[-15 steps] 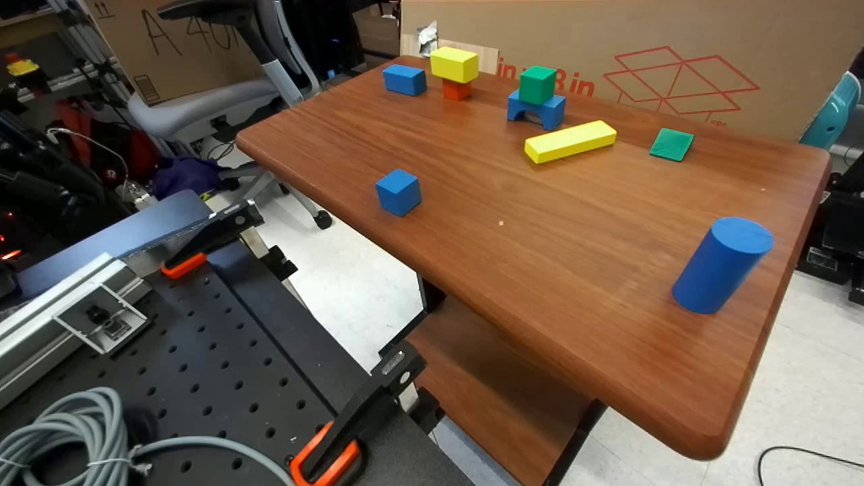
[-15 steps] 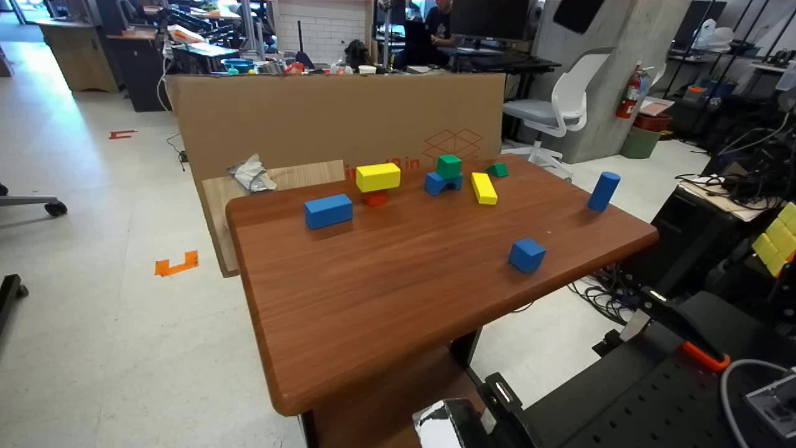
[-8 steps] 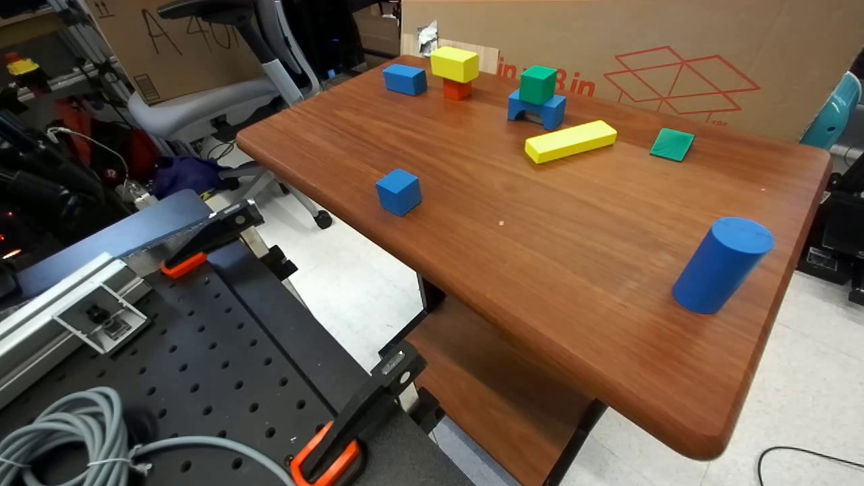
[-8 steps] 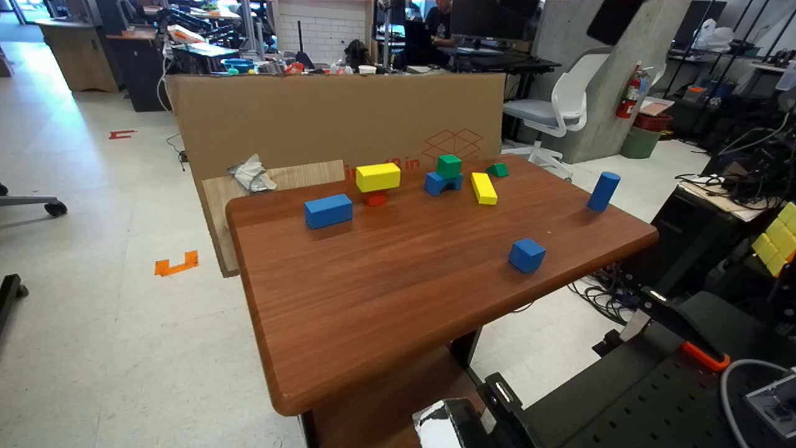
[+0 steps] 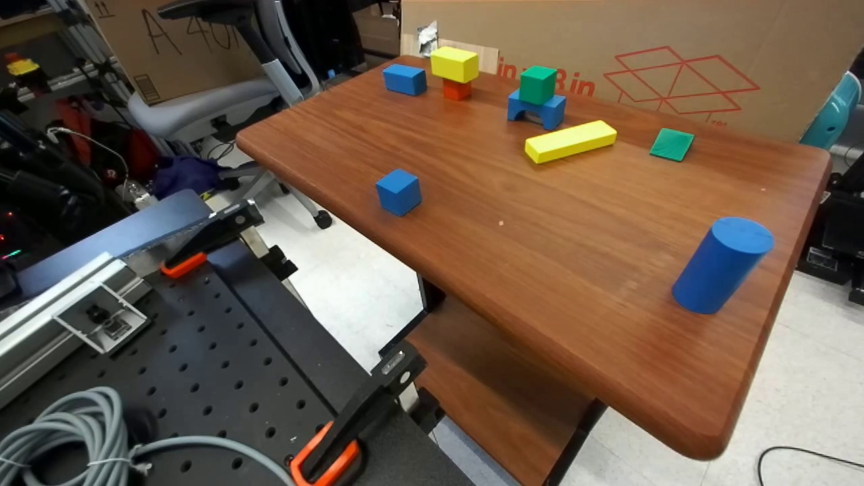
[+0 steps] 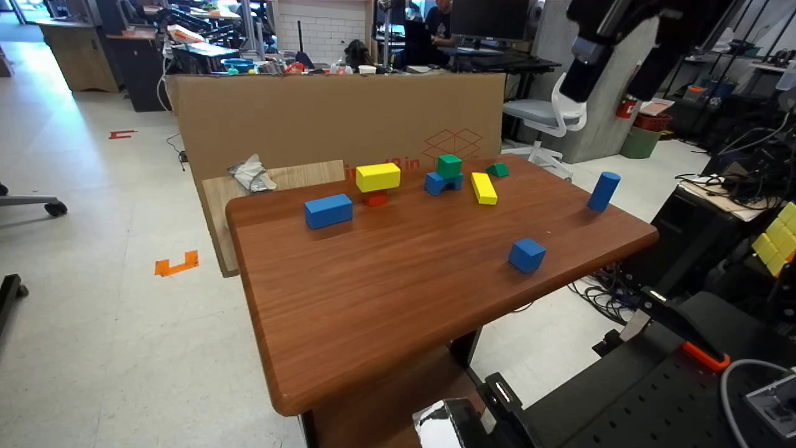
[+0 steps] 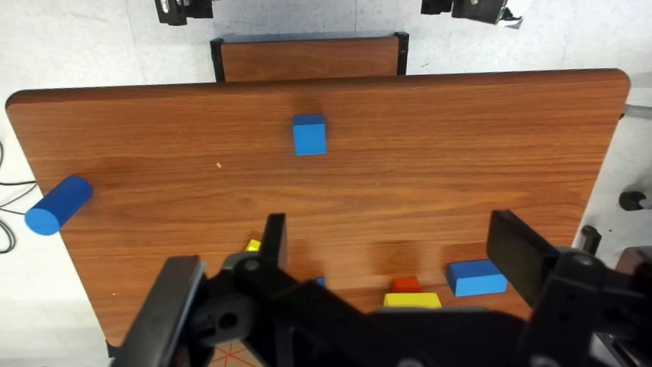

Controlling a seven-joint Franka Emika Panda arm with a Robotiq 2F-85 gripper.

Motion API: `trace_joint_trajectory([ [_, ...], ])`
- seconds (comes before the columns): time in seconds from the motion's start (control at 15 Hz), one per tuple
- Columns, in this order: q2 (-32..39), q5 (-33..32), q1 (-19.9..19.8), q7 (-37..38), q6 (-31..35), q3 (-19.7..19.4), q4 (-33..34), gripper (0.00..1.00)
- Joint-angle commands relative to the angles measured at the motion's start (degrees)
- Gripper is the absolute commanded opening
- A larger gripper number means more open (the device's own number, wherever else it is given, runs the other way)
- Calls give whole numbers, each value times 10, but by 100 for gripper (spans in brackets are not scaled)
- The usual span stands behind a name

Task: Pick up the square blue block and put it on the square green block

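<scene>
Wrist view, pincer [image 7: 388, 232] spread, blue cube [image 7: 309, 136], green cube [image 5: 538, 86] in both exterior views only

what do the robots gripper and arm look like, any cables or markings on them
The gripper is mainly black, with two blocky, straight-sided fingers and a paler grey piece above one of them. In the wrist view, its black links carry round, bolt-like heads. No cable or lettering can be made out there. I cannot tell whether any of the arm shows.
</scene>
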Motion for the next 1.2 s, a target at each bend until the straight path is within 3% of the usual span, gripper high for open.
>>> trace_joint_trajectory([
  [0.0,65,-2,-5,-28,46,-22,14,100],
  [0.53,172,26,-3,-84,76,-48,40,100],
  [1.13,266,41,-13,-108,95,-40,81,100],
])
